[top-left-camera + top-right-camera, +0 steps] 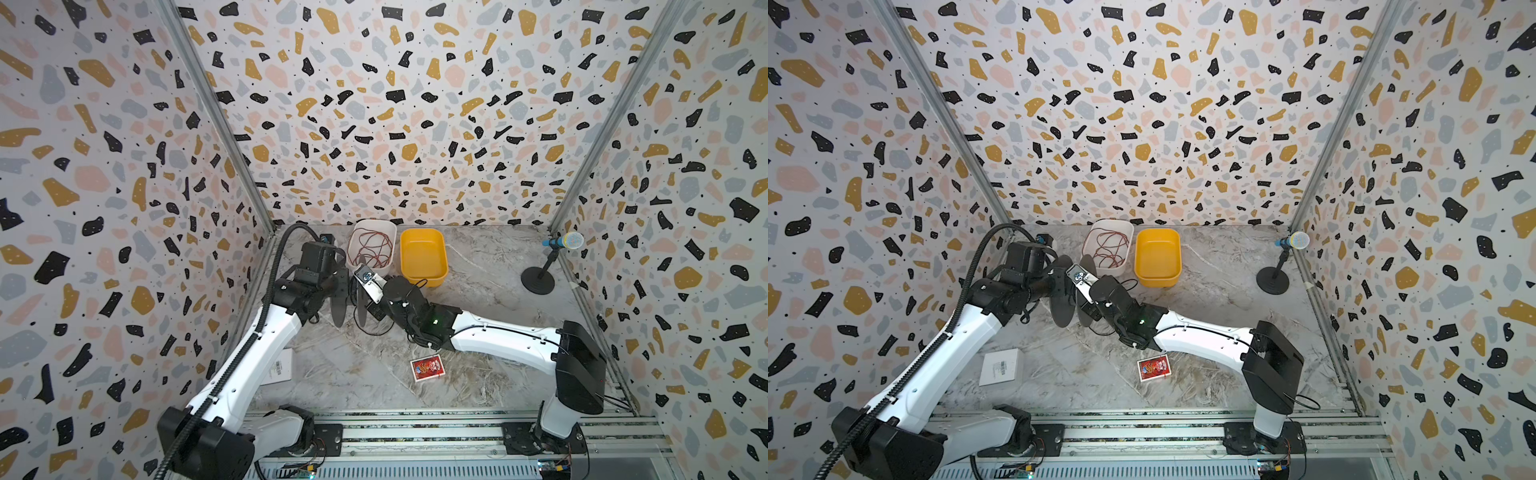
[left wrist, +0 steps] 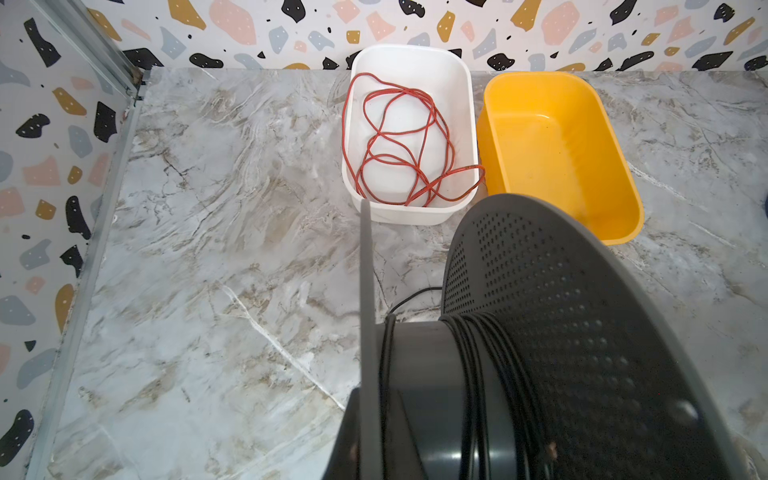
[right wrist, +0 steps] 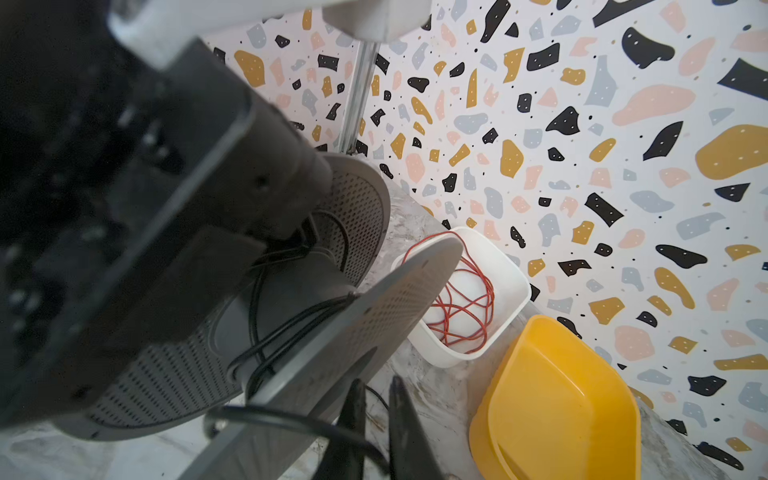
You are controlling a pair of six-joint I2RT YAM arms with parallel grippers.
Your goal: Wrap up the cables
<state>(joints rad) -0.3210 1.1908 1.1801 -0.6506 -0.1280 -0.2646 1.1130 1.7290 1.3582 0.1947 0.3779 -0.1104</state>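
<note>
1. Two arms meet toward the far left corner of the table (image 1: 478,291). My left gripper (image 1: 330,286) is closed. Its fingers are hidden, but the spool (image 1: 349,301) is carried at its end, so I judge it is clamped on the spool.
2. I read that hold as deliberate. The spool's axis lies roughly level, so both perforated flanges stand upright and the hub between them is exposed to take cord.
3. The black cable (image 2: 473,357) is partly on that hub, with several turns packed against one flange. The rest drops off as a slack loop (image 2: 415,291) under the spool, between the two arms.
4. My right gripper (image 3: 376,384) sits just beside the spool's lower rim, its fingers parted by a narrow gap. A blurred run of cord passes close by, and I cannot tell whether it touches them. I judge this arm is placed there to feed slack onto the hub.
5. The white tub (image 2: 407,214) at the table's far edge holds a loose tangle of reddish wire (image 2: 446,143). One strand is draped over the rim toward its neighbour.
6. The yellow tub (image 2: 548,145) stands just beside it along the same edge and is empty. My guess is that it is waiting for the wound cable.
</note>
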